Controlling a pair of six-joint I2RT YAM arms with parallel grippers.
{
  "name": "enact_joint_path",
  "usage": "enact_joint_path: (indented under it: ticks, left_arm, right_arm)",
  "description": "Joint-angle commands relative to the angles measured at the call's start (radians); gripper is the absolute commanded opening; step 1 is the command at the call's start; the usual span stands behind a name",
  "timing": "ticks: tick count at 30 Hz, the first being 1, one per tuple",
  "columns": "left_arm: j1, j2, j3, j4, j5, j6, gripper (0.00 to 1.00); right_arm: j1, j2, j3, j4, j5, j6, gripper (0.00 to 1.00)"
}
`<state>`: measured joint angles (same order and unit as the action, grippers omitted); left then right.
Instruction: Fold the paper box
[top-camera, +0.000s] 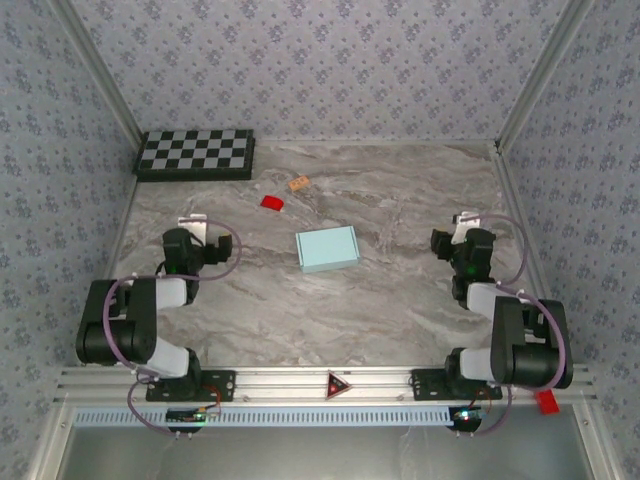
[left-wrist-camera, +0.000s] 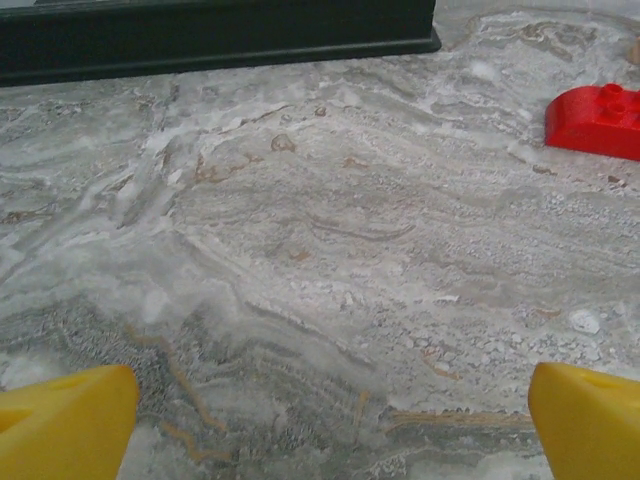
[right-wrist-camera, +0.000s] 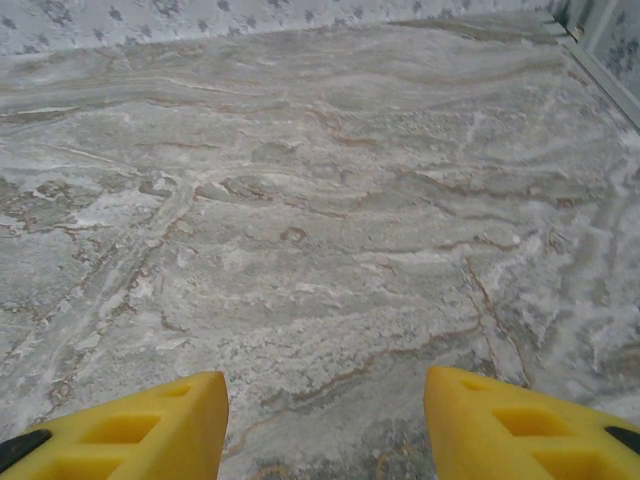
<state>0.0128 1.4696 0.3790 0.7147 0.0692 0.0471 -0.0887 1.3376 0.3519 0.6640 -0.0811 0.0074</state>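
The paper box (top-camera: 328, 248), pale aqua-blue and folded into a small flat rectangle, lies near the middle of the marble table (top-camera: 400, 300). My left gripper (top-camera: 192, 224) sits well to its left, near the table's left edge, with yellow fingers (left-wrist-camera: 65, 420) wide apart and nothing between them. My right gripper (top-camera: 463, 222) rests far to the box's right. In the right wrist view its yellow fingertips (right-wrist-camera: 160, 425) stand apart over bare marble, open and holding nothing.
A black-and-white checkerboard (top-camera: 196, 154) lies at the back left, its dark edge (left-wrist-camera: 200, 40) ahead of the left gripper. A small red block (top-camera: 272, 202) (left-wrist-camera: 595, 120) and a tan block (top-camera: 298, 183) lie behind the box. Patterned walls enclose three sides.
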Motion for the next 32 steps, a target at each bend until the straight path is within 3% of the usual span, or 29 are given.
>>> enact_joint_path:
  ticks: [1,4,6,8,12,13,15,32]
  left_arm:
    - [0.009,0.026,-0.014,0.150,0.062,-0.009,0.99]
    - [0.008,0.056,-0.036,0.219,0.037,-0.022,1.00]
    - [0.009,0.059,-0.009,0.174,0.006,-0.035,1.00]
    - [0.009,0.064,0.043,0.079,-0.096,-0.076,1.00]
    - [0.008,0.063,0.035,0.095,-0.114,-0.080,1.00]
    - [0.008,0.063,0.036,0.093,-0.114,-0.081,1.00]
    - [0.008,0.063,0.037,0.092,-0.115,-0.080,1.00]
    - [0.009,0.064,0.038,0.091,-0.111,-0.078,1.00]
  right_arm:
    - [0.010,0.028,-0.010,0.113,-0.033,-0.036,0.56]
    - [0.023,0.082,-0.007,0.163,-0.028,-0.044,0.56]
    - [0.035,0.116,0.000,0.183,-0.016,-0.052,0.56]
    - [0.049,0.153,0.005,0.202,0.004,-0.065,0.57]
    - [0.061,0.191,0.014,0.210,0.053,-0.057,0.63]
    - [0.060,0.190,0.021,0.199,0.056,-0.057,0.70]
    - [0.060,0.197,0.021,0.209,0.068,-0.051,0.99]
    - [0.056,0.197,0.031,0.189,0.092,-0.035,1.00]
